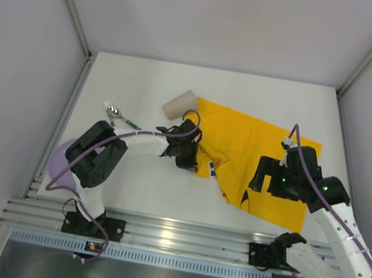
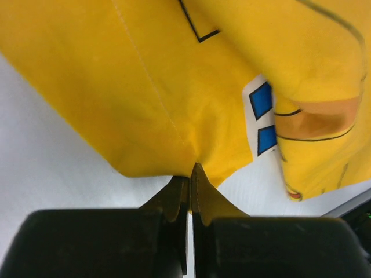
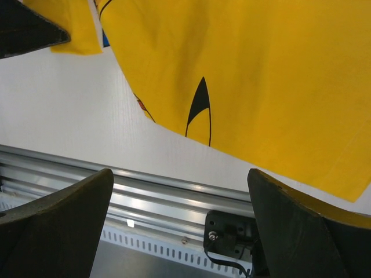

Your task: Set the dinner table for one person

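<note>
Underneath everything, the large plain white rectangular counter point(image 1: 155, 191), ribbed aluminium rail point(image 1: 176, 234) along its near edge; over the right half, rumpled, a yellow cartoon-print cloth mat point(image 1: 257, 144); pinched in the closed left jaws, that mat's left hem; spread wide above its near-right part, the right jaws; toward the far-left, a tipped beige cup point(image 1: 180, 104) and metal fork point(image 1: 113, 110).
</note>
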`<state>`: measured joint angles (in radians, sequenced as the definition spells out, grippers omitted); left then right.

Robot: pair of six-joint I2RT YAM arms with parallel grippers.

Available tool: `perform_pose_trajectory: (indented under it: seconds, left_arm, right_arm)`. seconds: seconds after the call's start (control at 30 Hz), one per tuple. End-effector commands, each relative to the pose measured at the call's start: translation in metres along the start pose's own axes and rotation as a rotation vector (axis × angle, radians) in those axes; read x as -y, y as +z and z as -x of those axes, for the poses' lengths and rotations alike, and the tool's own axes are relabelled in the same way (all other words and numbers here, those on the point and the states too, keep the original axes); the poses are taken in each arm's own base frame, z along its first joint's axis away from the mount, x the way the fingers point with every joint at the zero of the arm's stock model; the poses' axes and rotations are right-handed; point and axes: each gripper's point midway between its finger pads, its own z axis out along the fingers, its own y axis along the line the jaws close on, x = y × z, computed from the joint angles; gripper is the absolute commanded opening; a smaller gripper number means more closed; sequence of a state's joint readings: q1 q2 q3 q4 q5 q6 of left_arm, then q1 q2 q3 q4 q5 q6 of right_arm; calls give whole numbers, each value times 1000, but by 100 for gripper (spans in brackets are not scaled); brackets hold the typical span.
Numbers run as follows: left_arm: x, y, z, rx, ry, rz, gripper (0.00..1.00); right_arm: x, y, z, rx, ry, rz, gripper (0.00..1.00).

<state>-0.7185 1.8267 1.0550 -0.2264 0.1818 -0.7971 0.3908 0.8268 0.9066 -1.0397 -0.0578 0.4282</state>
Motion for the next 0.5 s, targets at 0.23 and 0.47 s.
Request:
perform_pose_trajectory:
  seconds: [0.23, 0.47]
  left_arm:
    - [-59, -129, -34, -8, 58, 314, 0]
    - [-82, -174, -75, 1, -62, 322, 1]
  right_arm:
    - [0, 43, -4, -84, 32, -24, 100]
    - [-3, 72, 0, -139, 41, -36, 100]
